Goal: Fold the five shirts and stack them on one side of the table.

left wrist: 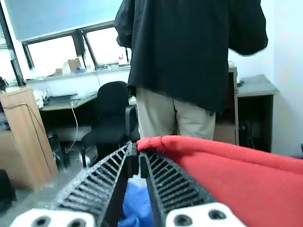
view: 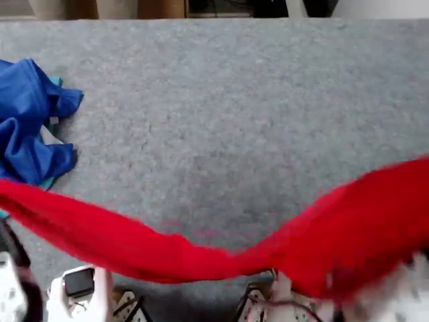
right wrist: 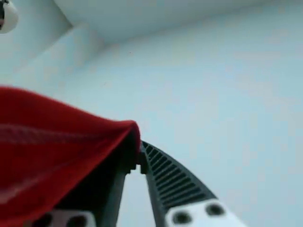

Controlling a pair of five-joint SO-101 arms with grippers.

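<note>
At the near edge of the table (view: pixel 234 100), the white arm bases (view: pixel 80 295) stood side by side. Just beyond them, the red shirt (view: pixel 201 255) hung in the air as a long band stretched across the near half of the table. It sagged to its lowest point in the middle and rose toward both ends.

The left gripper (left wrist: pixel 137 151) was clamped on one bunched edge of the red shirt (left wrist: pixel 227 170). Its two ribbed black fingers (left wrist: pixel 165 179) were pressed together at the tips with the cloth pinched between them. The right gripper (right wrist: pixel 135 156) was clamped on another edge of the same shirt (right wrist: pixel 52 137), with the fabric draped over one finger and trapped at the tip.

The grey felt table surface lay beneath the shirt. Farther back, at the left edge, a crumpled blue shirt (view: pixel 27 127) rested in a heap. A teal garment (view: pixel 47 182) showed under it. The blue shirt (left wrist: pixel 135 208) lay below the left gripper.
</note>
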